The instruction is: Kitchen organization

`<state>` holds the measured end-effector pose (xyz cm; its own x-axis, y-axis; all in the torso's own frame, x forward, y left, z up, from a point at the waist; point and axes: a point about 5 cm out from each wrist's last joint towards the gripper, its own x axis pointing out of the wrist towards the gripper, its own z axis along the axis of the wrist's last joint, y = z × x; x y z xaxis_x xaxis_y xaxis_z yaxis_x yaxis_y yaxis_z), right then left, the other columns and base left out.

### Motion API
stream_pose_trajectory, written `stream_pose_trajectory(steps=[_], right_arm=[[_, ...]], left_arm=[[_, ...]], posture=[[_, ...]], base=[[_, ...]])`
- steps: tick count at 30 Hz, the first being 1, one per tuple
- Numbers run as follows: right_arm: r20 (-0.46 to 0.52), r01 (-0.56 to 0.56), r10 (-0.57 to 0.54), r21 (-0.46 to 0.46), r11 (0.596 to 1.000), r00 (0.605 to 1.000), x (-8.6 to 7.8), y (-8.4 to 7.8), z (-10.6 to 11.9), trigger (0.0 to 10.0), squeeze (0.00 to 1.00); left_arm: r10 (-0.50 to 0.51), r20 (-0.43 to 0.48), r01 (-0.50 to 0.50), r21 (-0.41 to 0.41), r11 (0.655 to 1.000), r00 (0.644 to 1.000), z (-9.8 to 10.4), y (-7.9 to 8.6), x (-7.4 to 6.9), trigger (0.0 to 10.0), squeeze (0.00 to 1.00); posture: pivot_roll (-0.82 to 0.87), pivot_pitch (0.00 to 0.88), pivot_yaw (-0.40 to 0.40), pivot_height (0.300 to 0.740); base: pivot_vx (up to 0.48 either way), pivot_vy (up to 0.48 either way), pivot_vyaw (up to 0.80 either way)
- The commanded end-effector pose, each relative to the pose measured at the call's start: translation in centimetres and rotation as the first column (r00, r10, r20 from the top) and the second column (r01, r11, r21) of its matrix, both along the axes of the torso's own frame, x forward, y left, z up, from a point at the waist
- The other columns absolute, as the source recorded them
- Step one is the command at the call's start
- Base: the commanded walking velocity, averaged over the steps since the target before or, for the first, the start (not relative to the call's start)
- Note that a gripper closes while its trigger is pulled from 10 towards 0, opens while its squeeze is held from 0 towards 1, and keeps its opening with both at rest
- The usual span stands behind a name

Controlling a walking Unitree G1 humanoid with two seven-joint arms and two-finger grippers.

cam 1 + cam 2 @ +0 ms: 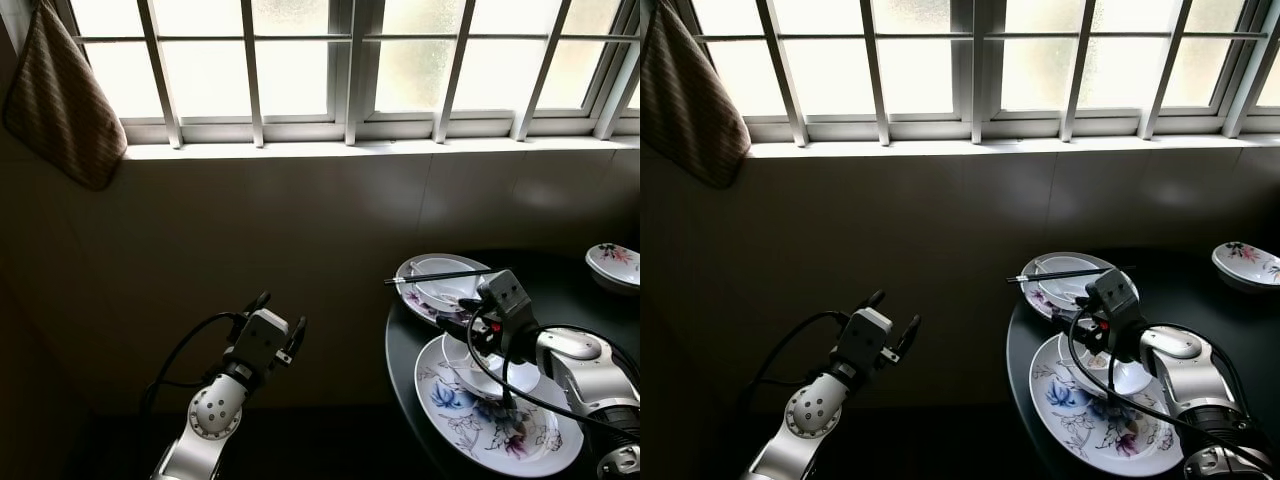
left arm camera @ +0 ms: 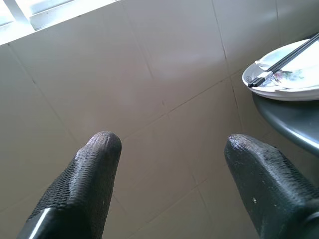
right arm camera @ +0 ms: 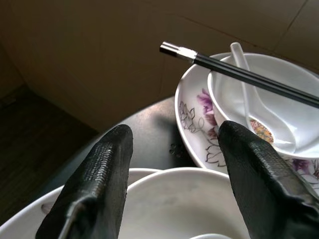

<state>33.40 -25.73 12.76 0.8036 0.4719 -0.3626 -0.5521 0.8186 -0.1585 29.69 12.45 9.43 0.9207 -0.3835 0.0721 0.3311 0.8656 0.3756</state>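
Glazed white bowl (image 1: 487,372) sits on the floral plate (image 1: 470,420), lower right of frame; hard, slick, breakable, best pinched at its rim; right end effector (image 3: 172,164) hovers spread above; left end effector (image 2: 174,164) spread, idle.

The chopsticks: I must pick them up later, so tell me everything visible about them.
The chopsticks are a thin black pair with silver-capped ends, looking like lacquer or plastic. They lie side by side, roughly level, across the rim of a white bowl that holds a white spoon and sits on a flowered plate. The capped ends stick out past the plate, over the edge of the dark round table. Nothing grips them.
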Motion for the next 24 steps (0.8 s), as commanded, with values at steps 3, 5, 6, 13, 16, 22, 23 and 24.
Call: stream_pose_trajectory(steps=[3, 5, 6, 13, 16, 22, 23, 24], right_arm=[[-0.035, -0.092, 0.090, -0.050, 0.995, 0.995, -1.0, -0.8, 0.1, 10.0, 0.00], [-0.064, -0.115, 0.110, -0.077, 0.990, 0.992, -1.3, -1.2, -0.1, 10.0, 0.00], [-0.090, -0.126, 0.116, -0.112, 0.986, 0.989, -1.4, -1.8, -0.2, 10.0, 0.00], [-0.109, -0.174, 0.159, -0.141, 0.975, 0.981, -1.3, -2.4, 0.6, 10.0, 0.00], [-0.122, -0.218, 0.199, -0.176, 0.960, 0.972, -1.2, -2.7, 1.1, 10.0, 0.00], [-0.154, -0.257, 0.226, -0.223, 0.940, 0.962, -1.1, -2.8, 0.9, 10.0, 0.00], [-0.161, -0.264, 0.230, -0.238, 0.935, 0.960, -1.1, -2.7, 0.7, 10.0, 0.00], [-0.172, -0.276, 0.237, -0.261, 0.925, 0.956, -1.2, -2.7, 0.4, 10.0, 0.00]], left_arm=[[-0.008, 0.017, 0.008, 0.004, 1.000, 1.000, 0.4, -0.1, 0.2, 10.0, 0.00], [-0.009, 0.017, 0.009, 0.003, 1.000, 1.000, 0.4, -0.1, 0.2, 10.0, 0.00], [-0.009, 0.017, 0.009, 0.003, 1.000, 1.000, 0.4, -0.2, 0.2, 10.0, 0.00], [-0.003, 0.018, 0.003, 0.003, 1.000, 1.000, 0.4, 0.0, 0.2, 10.0, 0.00], [0.002, 0.019, -0.002, 0.004, 1.000, 1.000, 0.4, 0.1, 0.2, 10.0, 0.00], [0.007, 0.017, -0.007, 0.003, 1.000, 1.000, 0.3, 0.1, 0.1, 10.0, 0.00], [0.007, 0.017, -0.007, 0.003, 1.000, 1.000, 0.3, 0.1, 0.1, 10.0, 0.00], [0.007, 0.018, -0.007, 0.003, 1.000, 1.000, 0.3, 0.1, 0.0, 10.0, 0.00]], posture=[[-0.11, 0.000, -0.016, 0.740], [-0.12, 0.000, -0.016, 0.740], [-0.11, 0.000, -0.020, 0.740], [-0.11, 0.000, -0.025, 0.740], [-0.10, 0.000, -0.031, 0.740], [-0.10, 0.000, -0.036, 0.740], [-0.10, 0.000, -0.038, 0.740], [-0.09, 0.000, -0.039, 0.740]], base=[[0.000, 0.000, 0.00], [0.000, 0.000, 0.00], [0.000, 0.000, 0.00], [0.000, 0.000, 0.00], [0.000, 0.000, 0.00], [0.000, 0.000, 0.00], [0.000, 0.000, 0.00], [0.000, 0.000, 0.00]])
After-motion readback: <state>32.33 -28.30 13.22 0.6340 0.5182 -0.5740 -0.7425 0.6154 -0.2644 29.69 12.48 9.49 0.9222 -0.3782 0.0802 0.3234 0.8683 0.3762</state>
